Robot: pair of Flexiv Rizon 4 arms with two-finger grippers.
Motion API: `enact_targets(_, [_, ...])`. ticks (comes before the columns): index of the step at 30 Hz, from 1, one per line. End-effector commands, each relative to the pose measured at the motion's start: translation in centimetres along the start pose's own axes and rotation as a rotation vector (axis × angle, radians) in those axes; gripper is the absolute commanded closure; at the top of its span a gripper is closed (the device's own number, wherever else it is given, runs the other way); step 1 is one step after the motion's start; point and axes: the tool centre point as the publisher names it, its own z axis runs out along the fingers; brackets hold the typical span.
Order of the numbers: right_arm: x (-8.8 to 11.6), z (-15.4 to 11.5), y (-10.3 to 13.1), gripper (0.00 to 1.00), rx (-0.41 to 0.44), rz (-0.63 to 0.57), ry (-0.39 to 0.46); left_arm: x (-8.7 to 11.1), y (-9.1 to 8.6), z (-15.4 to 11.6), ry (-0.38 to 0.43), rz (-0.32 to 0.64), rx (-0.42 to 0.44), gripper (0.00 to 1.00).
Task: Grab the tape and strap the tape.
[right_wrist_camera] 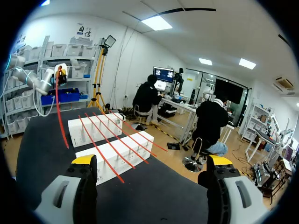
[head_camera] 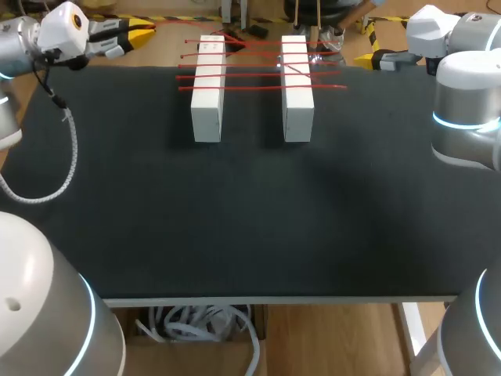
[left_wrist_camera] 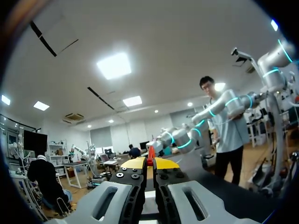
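Observation:
Two long white blocks (head_camera: 207, 86) (head_camera: 297, 86) lie side by side at the back of the black table, with several red straps (head_camera: 258, 66) laid across both. From the right wrist view the same blocks (right_wrist_camera: 117, 156) and red straps (right_wrist_camera: 105, 140) lie ahead of my right gripper (right_wrist_camera: 152, 161), which is wide open and holds nothing. My left gripper (left_wrist_camera: 150, 163) is shut, with the end of a red strap (left_wrist_camera: 150, 153) sticking up between its yellow tips. In the right wrist view that strap (right_wrist_camera: 60, 116) hangs down from the left arm beyond the blocks. In the head view the left gripper (head_camera: 141, 33) is at the back left and the right gripper (head_camera: 366, 57) at the back right.
The black mat (head_camera: 235, 219) covers the whole table, and its front edge (head_camera: 274, 298) runs near me. A white coiled hose (head_camera: 70, 157) from my left arm hangs over the table's left side. My right arm's grey joint (head_camera: 466, 117) stands above the right edge.

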Motion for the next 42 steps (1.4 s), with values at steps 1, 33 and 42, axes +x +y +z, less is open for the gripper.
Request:
enact_targets(1, [-0.05,0.03,0.03,0.00,0.003,0.000,0.002,-0.31,0.11,-0.11,0.006,0.003,0.002,1.00])
enact_targets(33, [-0.05,0.03,0.03,0.00,0.003,0.000,0.002,-0.92,-0.72,0.17,-0.005,-0.003,-0.010,1.00])
enact_targets(42, [-0.05,0.03,0.03,0.00,0.003,0.000,0.002,-0.92,-0.72,0.17,-0.005,-0.003,-0.010,1.00])
